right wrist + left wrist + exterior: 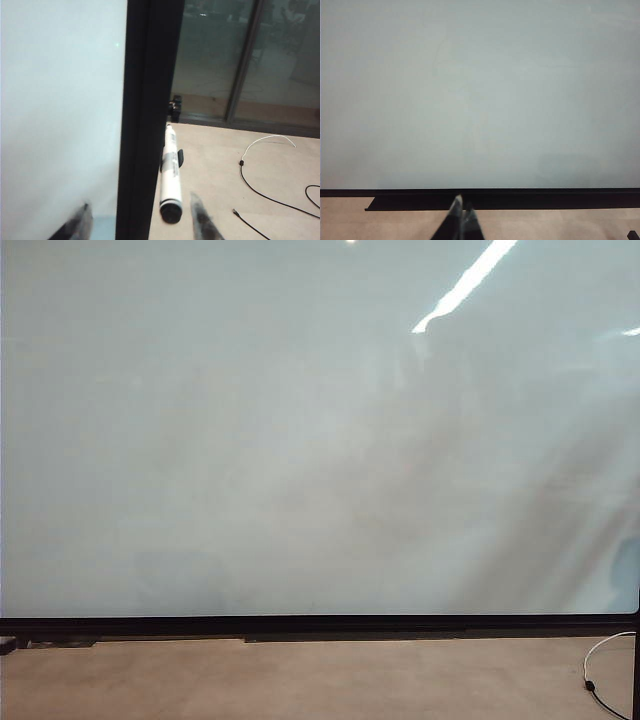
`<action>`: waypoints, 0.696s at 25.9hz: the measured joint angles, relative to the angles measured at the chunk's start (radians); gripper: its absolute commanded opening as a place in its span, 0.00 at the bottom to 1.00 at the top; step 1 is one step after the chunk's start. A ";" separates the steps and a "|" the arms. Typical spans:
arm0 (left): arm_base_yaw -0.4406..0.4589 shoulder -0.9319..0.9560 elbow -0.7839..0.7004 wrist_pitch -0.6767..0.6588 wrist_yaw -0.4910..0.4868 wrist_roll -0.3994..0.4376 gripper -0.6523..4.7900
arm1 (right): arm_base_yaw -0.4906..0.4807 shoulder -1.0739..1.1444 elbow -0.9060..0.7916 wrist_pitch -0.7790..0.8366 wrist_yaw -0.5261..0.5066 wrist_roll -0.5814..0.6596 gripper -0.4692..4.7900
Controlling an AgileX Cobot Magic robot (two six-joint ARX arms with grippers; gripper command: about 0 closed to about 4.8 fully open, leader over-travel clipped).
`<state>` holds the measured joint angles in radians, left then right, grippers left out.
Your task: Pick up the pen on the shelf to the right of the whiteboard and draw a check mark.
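The whiteboard [300, 440] fills the exterior view, glossy white and bare; no check mark is in view, and neither gripper shows there. In the right wrist view the pen [170, 170], white with dark bands and a dark end towards me, lies along the outer side of the board's black frame [150, 100]. I cannot make out the shelf under it. My right gripper [141, 222] is open, one finger [82, 222] before the board and the other just past the pen, its tips short of the pen. My left gripper [462, 212] is shut and empty, pointing at the board's lower frame.
A thin white cable with a black plug [600, 670] lies on the brown floor at the board's lower right, and also shows beyond the pen as a cable [260, 185]. Glass doors [240, 60] stand behind the board's edge.
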<state>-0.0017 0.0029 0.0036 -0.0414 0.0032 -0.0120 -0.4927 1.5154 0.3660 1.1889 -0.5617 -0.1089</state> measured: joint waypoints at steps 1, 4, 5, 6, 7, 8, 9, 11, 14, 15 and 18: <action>0.000 0.000 0.000 0.000 0.000 0.000 0.11 | 0.000 0.009 0.009 0.000 -0.001 0.000 0.58; 0.000 0.000 0.000 0.000 0.000 0.000 0.11 | 0.000 0.063 0.060 0.002 -0.011 0.000 0.64; 0.000 0.000 0.000 0.000 0.000 0.000 0.11 | 0.000 0.099 0.093 0.003 -0.021 0.003 0.64; 0.000 0.000 0.000 0.000 0.000 0.000 0.11 | 0.000 0.128 0.115 0.003 -0.035 0.006 0.64; 0.000 0.000 0.000 0.000 0.000 0.000 0.11 | 0.000 0.144 0.126 0.003 -0.041 0.008 0.64; 0.000 0.000 0.000 0.000 0.000 0.000 0.11 | 0.000 0.159 0.137 0.003 -0.050 0.010 0.64; 0.000 0.000 0.000 0.000 0.000 0.000 0.11 | 0.000 0.174 0.148 0.004 -0.057 0.012 0.64; 0.000 0.000 0.000 0.000 0.000 0.000 0.11 | 0.001 0.203 0.173 0.009 -0.061 0.019 0.64; 0.000 0.000 0.000 0.000 0.000 0.000 0.11 | 0.002 0.256 0.207 0.029 -0.063 0.041 0.64; 0.000 0.000 0.000 0.000 0.000 0.000 0.11 | 0.003 0.267 0.216 0.031 -0.064 0.047 0.64; 0.000 0.000 0.000 0.000 0.000 0.000 0.11 | 0.005 0.294 0.242 0.034 -0.064 0.061 0.63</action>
<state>-0.0017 0.0029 0.0036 -0.0414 0.0032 -0.0120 -0.4873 1.8095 0.6079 1.2228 -0.6262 -0.0475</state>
